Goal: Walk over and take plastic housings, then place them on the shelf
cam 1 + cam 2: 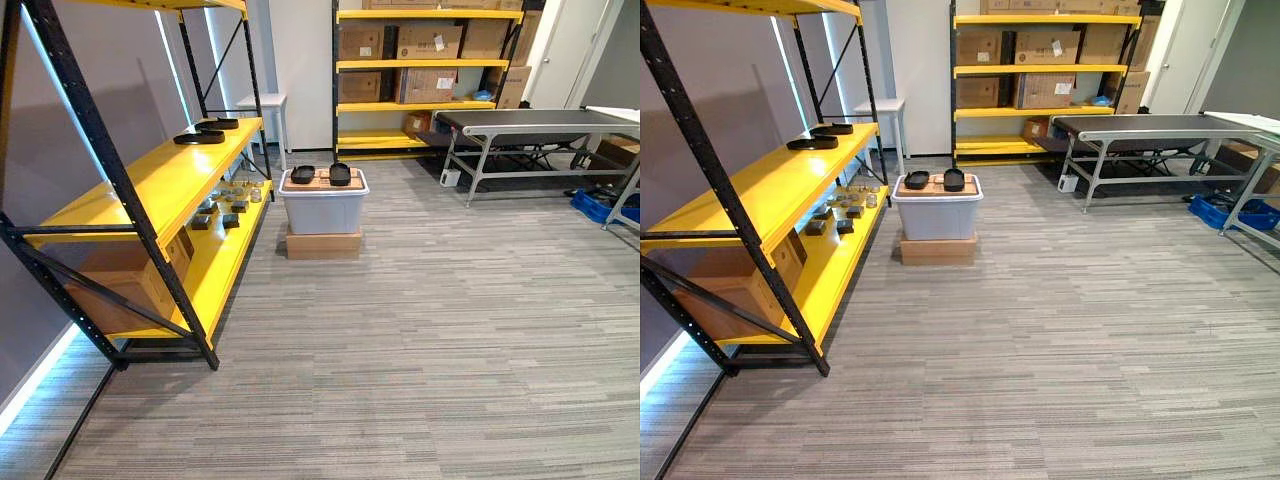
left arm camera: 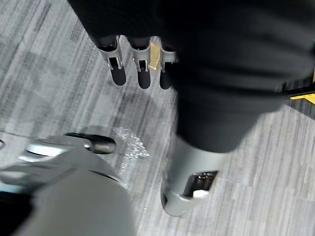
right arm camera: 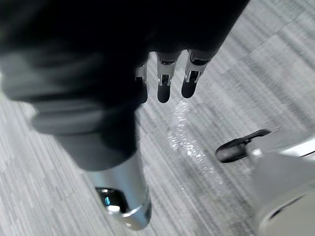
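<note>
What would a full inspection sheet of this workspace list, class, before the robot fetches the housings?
Surface: grey carpet floor.
Job's things: two black housings atop the grey bin; two placed housings on the yellow shelf.
Clutter: small parts on the lower board; cardboard box under the bin.
Hands: left hand and right hand over the floor, fingers straight, holding nothing.
Cables: nothing seen.
Surroundings: rear rack of cartons, conveyor table, blue crate.

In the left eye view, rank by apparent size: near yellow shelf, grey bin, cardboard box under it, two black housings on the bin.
1. Near yellow shelf, helped by its nearness.
2. Grey bin.
3. Cardboard box.
4. Left black housing and right black housing look alike: unranked.
</note>
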You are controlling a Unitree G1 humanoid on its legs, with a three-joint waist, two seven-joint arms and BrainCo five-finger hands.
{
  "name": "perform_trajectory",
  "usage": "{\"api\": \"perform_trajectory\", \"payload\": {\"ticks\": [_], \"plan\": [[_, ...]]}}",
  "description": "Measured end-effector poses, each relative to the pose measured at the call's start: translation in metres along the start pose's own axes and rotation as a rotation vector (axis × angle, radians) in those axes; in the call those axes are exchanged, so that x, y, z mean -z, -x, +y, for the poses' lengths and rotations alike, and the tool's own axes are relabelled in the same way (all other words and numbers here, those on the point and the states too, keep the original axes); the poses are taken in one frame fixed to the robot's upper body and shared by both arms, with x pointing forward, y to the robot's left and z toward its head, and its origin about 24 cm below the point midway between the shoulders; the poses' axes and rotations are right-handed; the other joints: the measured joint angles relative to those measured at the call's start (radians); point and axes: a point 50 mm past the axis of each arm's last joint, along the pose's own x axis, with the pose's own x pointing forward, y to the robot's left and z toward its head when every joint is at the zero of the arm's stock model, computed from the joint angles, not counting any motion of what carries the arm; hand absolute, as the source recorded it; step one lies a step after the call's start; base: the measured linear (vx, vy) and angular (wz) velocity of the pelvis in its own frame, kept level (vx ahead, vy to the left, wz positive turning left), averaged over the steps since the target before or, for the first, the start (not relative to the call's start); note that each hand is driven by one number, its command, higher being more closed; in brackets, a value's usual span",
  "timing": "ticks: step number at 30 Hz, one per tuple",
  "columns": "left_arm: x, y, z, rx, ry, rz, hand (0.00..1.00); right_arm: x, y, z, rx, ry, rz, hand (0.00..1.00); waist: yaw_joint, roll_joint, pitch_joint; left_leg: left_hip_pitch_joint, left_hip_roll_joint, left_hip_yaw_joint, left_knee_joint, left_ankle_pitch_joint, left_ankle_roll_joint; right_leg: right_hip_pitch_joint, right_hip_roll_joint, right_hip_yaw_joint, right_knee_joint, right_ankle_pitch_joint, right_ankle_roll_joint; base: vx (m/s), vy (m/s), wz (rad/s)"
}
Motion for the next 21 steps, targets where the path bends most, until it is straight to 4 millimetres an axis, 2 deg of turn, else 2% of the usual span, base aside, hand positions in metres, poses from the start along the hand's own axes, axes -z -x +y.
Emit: {"api": "perform_trajectory", "payload": {"ticks": [5, 9, 14, 21], "plan": [[-0.037, -0.003, 0.004, -0.022, -0.022, -0.12, 0.0, -0.038, -0.004, 0.002, -0.008, 0.018, -0.097, 0.0, -0.003, 0.015, 0.025, 0.026, 0.001, 0.009, -0.003, -0.014, -0.024, 0.035, 0.0, -0.002, -0.011, -0.005, 0.012, 0.08, -0.02, -0.05], [-0.045, -0.002, 0.013, -0.044, -0.021, -0.162, 0.0, -0.058, -0.004, -0.002, 0.004, 0.03, -0.161, 0.0, -0.003, 0.016, 0.034, 0.028, 0.002, 0.009, -0.007, -0.017, -0.029, 0.035, 0.0, -0.004, -0.01, -0.013, 0.025, 0.01, -0.013, -0.01], [-0.039, -0.001, 0.014, -0.049, 0.032, -0.153, 0.0, -0.06, -0.004, -0.002, 0.007, 0.029, -0.173, 0.0, 0.0, 0.017, 0.04, 0.03, 0.005, 0.012, -0.008, -0.021, -0.035, 0.03, 0.002, -0.001, -0.01, -0.018, 0.032, 0.0, 0.0, 0.0], [-0.031, -0.001, 0.001, -0.049, 0.077, -0.147, 0.0, -0.053, -0.005, 0.006, -0.002, 0.006, -0.16, 0.0, -0.001, 0.025, 0.045, 0.031, 0.009, 0.024, -0.008, -0.022, -0.038, 0.029, 0.005, 0.004, -0.01, -0.018, 0.032, -0.03, -0.019, -0.04]]}}
